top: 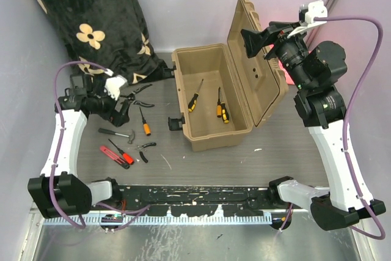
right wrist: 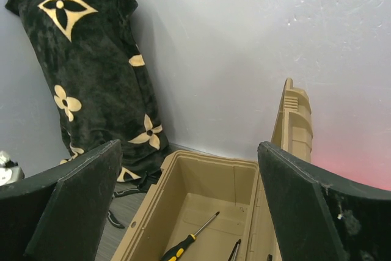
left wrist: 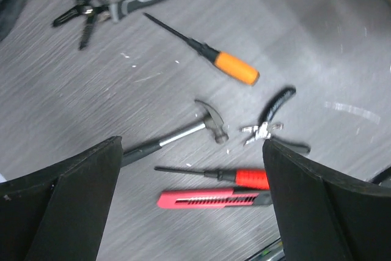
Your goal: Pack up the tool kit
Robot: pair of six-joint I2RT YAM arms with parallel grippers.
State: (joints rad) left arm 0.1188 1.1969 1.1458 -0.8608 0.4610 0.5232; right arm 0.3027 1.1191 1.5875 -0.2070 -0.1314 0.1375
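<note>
The tan toolbox point(top: 181, 101) stands open in the middle of the table, its lid point(top: 253, 59) tipped back to the right. Two yellow-and-black screwdrivers point(top: 195, 96) point(top: 222, 109) lie inside. Left of the box lie an orange-handled screwdriver point(left wrist: 229, 66), a small hammer point(left wrist: 208, 123), a red-handled screwdriver point(left wrist: 247, 177), a red utility knife point(left wrist: 208, 199), small pliers point(left wrist: 272, 120) and black-handled pliers point(left wrist: 128, 1). My left gripper point(left wrist: 190, 151) hovers open above these loose tools, holding nothing. My right gripper point(right wrist: 189, 148) hangs open and empty above the box's far right, near the lid point(right wrist: 293, 126).
A black floral blanket point(top: 91, 22) is bunched in the back left corner, its edge reaching the black-handled pliers. Grey walls close in the back and sides. A black strip with white marks point(top: 195, 197) runs along the near edge between the arm bases.
</note>
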